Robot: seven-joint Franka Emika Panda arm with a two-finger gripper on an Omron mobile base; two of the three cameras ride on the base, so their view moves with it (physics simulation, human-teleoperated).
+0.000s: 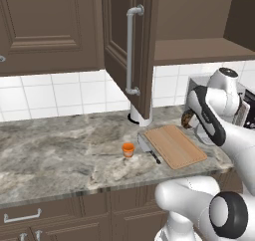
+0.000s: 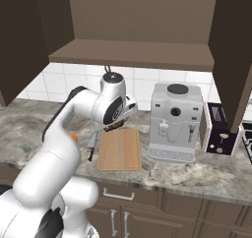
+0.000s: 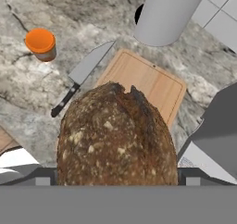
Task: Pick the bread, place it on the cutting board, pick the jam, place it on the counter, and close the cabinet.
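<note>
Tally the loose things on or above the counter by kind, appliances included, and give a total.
Bread loaf, held in the pincer: 1
Orange jam jar: 1
Wooden cutting board: 1
Kitchen knife: 1
Grey cylindrical canister: 1
Coffee machine: 1
Toaster: 1
Total: 7

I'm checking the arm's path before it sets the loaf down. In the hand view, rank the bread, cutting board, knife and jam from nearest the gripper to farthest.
1. bread: held in the gripper.
2. cutting board: directly below, past the loaf.
3. knife: on the counter off the board's edge.
4. jam: beyond the knife, on the counter.
</note>
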